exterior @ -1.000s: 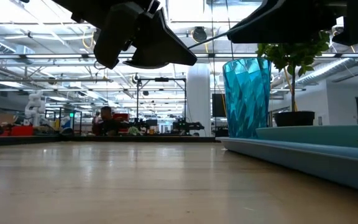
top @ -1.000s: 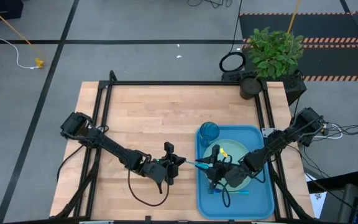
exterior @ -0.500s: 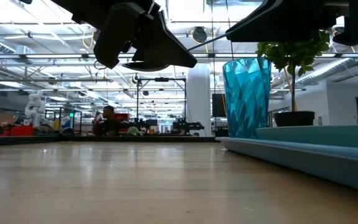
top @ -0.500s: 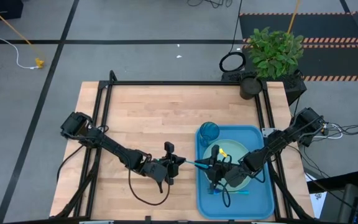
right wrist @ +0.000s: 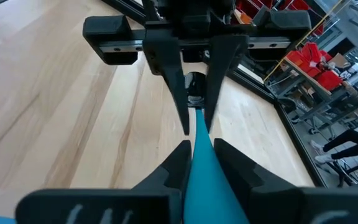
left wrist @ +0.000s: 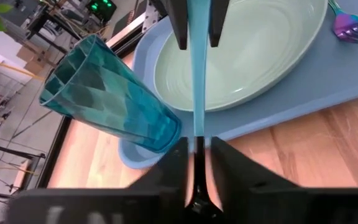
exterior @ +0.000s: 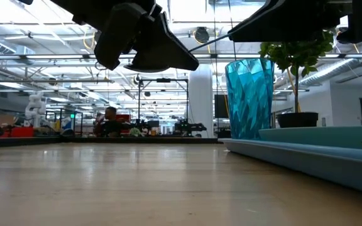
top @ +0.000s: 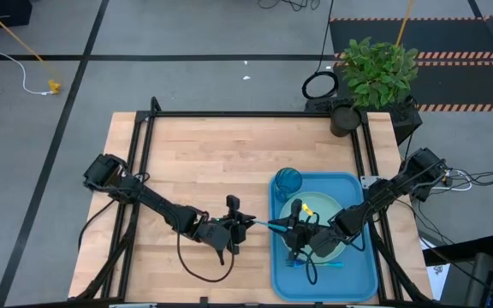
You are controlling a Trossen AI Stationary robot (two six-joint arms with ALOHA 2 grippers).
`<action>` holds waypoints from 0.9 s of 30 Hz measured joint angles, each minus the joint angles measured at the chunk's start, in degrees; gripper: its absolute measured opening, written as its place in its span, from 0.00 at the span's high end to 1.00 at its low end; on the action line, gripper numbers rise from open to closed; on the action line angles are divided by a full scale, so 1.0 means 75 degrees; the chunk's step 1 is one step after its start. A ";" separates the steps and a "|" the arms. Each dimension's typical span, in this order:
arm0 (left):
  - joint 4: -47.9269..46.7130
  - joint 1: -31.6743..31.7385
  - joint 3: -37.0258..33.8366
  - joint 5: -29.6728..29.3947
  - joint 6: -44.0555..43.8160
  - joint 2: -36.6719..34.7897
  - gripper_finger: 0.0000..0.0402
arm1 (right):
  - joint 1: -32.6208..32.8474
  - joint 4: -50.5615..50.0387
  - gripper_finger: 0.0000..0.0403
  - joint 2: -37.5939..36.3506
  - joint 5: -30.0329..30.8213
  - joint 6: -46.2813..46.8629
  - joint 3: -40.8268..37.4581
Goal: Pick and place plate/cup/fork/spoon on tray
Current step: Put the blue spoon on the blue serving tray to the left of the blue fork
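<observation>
The spoon (top: 268,225) hangs in the air over the tray's left rim, held by my right gripper. My left gripper (top: 245,224) is opening around its dark bowl end over the wood. My right gripper (top: 291,227) is shut on its light blue handle over the blue tray (top: 362,278). The mint-green plate (top: 330,210) lies in the tray under my right arm. The teal cup (top: 288,181) stands upright in the tray's far left corner. The fork (top: 325,264) lies in the tray near its near side. My left gripper is letting go of the spoon, its two fingers a little apart at the neck next to the dark bowl (left wrist: 197,163). The fingers lie level, pointing toward the table's right, along the spoon. The spoon is clear of table and tray. My right gripper pinches the light blue handle (right wrist: 199,144) between its two fingers, near the handle's free end. The fingers come level from the table's right, along the spoon. The spoon runs level between the two grippers.
A potted plant (top: 377,70) stands at the table's far right corner. Bare wood (top: 204,162) lies to the left of and beyond the tray. A black frame (top: 246,114) runs round the table's edges.
</observation>
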 joint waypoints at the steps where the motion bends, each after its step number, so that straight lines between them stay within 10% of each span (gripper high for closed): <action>1: 0.0078 0.0000 0.0000 -0.0070 -0.0017 0.0000 0.78 | 0.0002 0.0000 0.90 0.0000 0.0001 0.0024 0.0000; 11: 0.0598 -0.0156 0.0000 -0.0270 -0.0201 -0.0032 0.51 | 0.0083 0.0002 0.89 0.0000 -0.0012 0.0210 0.0000; 27: -0.0253 -0.1105 0.0000 0.0281 -0.1178 -0.2050 0.47 | 0.1220 -0.0117 0.89 -0.0155 -0.0019 0.1962 0.0000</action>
